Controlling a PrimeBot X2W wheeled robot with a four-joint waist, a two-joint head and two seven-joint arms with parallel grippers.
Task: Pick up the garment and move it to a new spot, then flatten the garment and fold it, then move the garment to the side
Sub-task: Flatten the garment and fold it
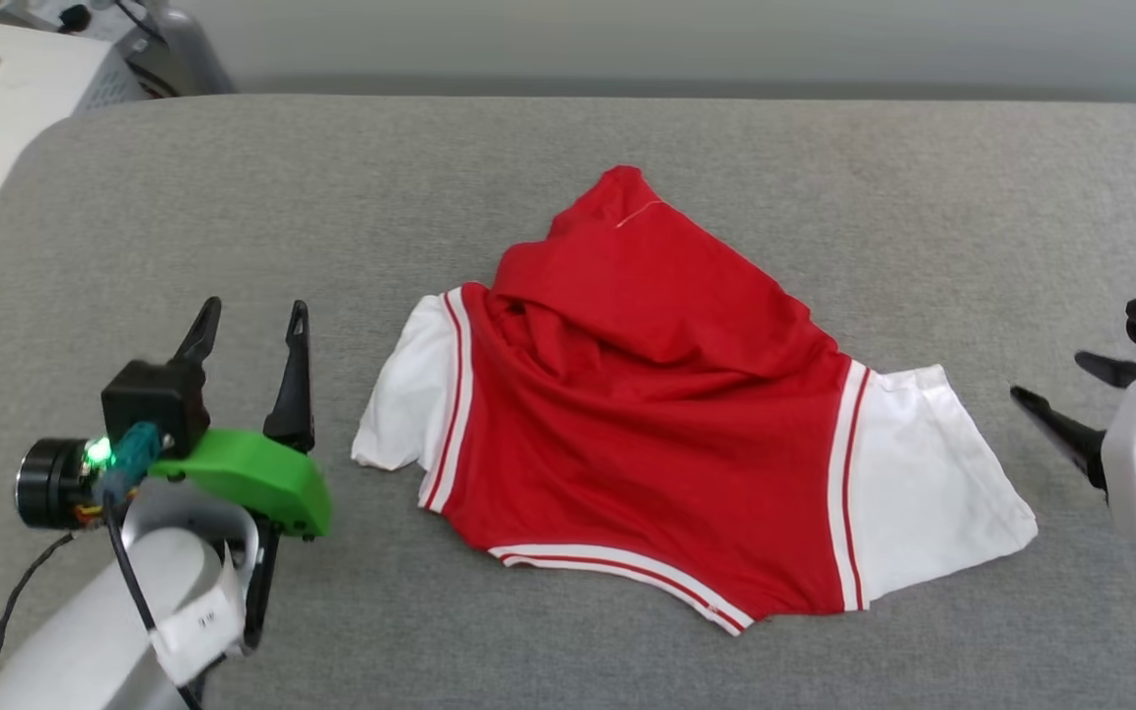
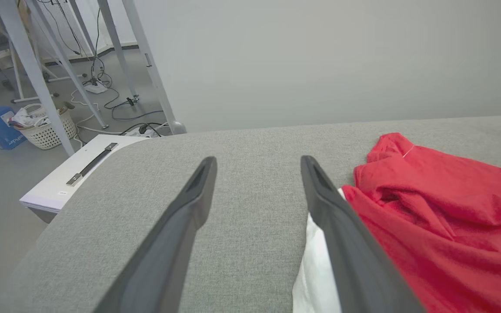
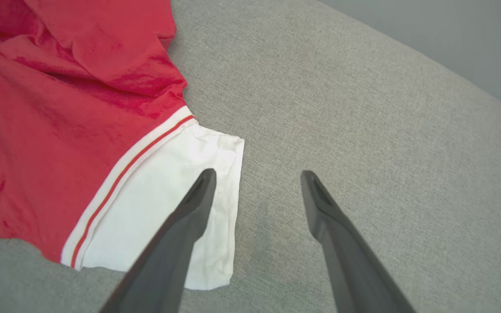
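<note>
The garment (image 1: pixel 667 414) lies rumpled in the middle of the grey cushioned surface (image 1: pixel 627 138), red body bunched toward the back, both white sleeves spread out sideways, striped trim along the near edge. Its letters and number are hidden. My left gripper (image 1: pixel 250 320) stands open to the left of the left sleeve, apart from it. In the left wrist view the left gripper (image 2: pixel 257 163) holds nothing, and the garment (image 2: pixel 446 208) lies beside its right finger. My right gripper (image 1: pixel 1046 380) is open beside the right sleeve. In the right wrist view the right gripper (image 3: pixel 257 176) is empty, near the white sleeve (image 3: pixel 181 187).
A white case with a dark handle (image 2: pixel 74 174) stands off the surface's left end. Beyond it are metal frame legs, cables and a white basket (image 2: pixel 44 126) on the floor. A grey wall runs behind the surface.
</note>
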